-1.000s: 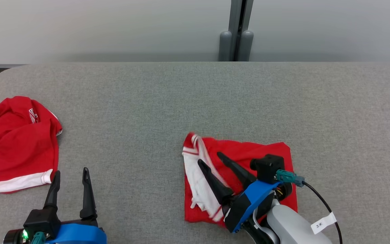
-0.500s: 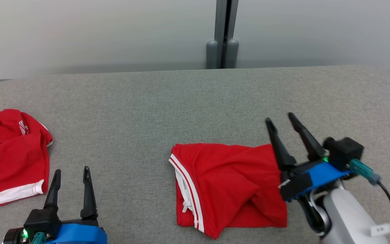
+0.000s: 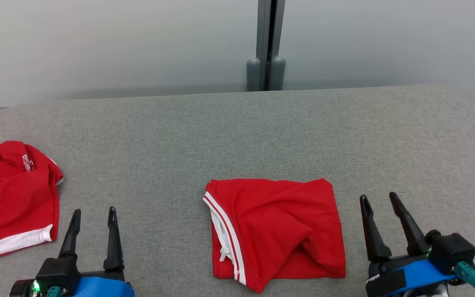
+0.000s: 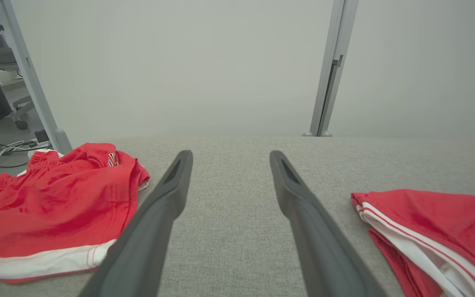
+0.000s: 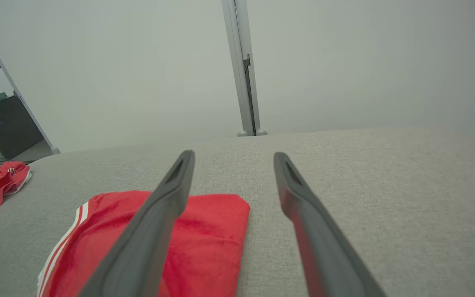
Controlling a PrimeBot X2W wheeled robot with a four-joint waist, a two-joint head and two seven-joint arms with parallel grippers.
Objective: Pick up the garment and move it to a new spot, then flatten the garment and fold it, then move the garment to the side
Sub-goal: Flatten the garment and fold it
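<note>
Garment (image 3: pixel 276 231) lies folded in a compact red rectangle near 6 o'clock on the grey table (image 3: pixel 237 132), its white-striped edge facing 9 o'clock. Nearest, the left gripper (image 3: pixel 94 210) at 7 o'clock and the right gripper (image 3: pixel 377 196) at 5 o'clock both stand wide and empty, clear of the cloth. Folding looks finished, so moving it aside is likely next: that calls for pinching all layers at one edge. Farther off, a second red garment (image 3: pixel 10 198) sits at 9 o'clock and a grey post (image 3: pixel 267 41) at 12
</note>
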